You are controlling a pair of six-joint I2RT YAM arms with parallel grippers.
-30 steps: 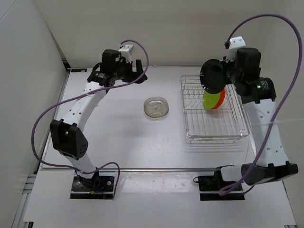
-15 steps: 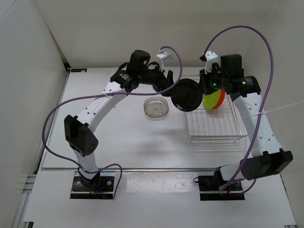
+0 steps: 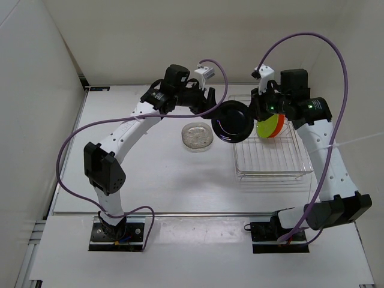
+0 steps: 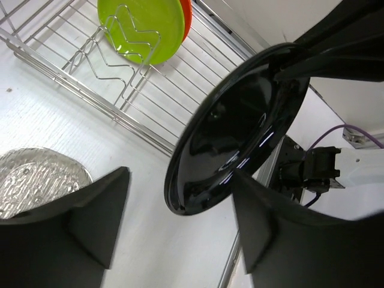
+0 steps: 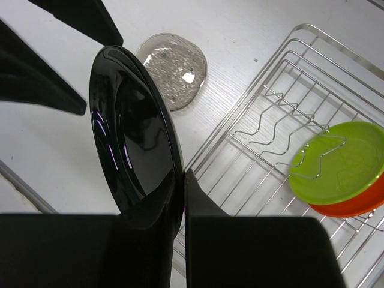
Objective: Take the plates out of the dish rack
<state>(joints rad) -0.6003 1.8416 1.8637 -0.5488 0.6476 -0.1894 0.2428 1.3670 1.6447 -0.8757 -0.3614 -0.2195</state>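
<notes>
My right gripper point(image 3: 254, 113) point(image 5: 182, 174) is shut on the rim of the black plate point(image 3: 233, 122) point(image 5: 135, 138) and holds it on edge in the air, just left of the dish rack point(image 3: 270, 163) point(image 5: 273, 111). My left gripper point(image 3: 210, 106) point(image 4: 180, 231) is open, with the black plate point(image 4: 234, 126) just ahead of its spread fingers and not touching them. The lime green plate point(image 3: 267, 128) point(image 5: 339, 159) and the orange plate point(image 3: 279, 124) point(image 5: 354, 203) stand together in the rack's far part. The clear plate point(image 3: 197, 135) point(image 5: 173, 69) lies flat on the table.
The rack point(image 4: 90, 81) stands on the right half of the white table point(image 3: 150, 174). A white wall runs along the table's left side and another along the back. Purple cables loop above both arms.
My right gripper has carried the black plate out of the rack and to the left. My left arm has swung right, bringing its open gripper up to the plate.
</notes>
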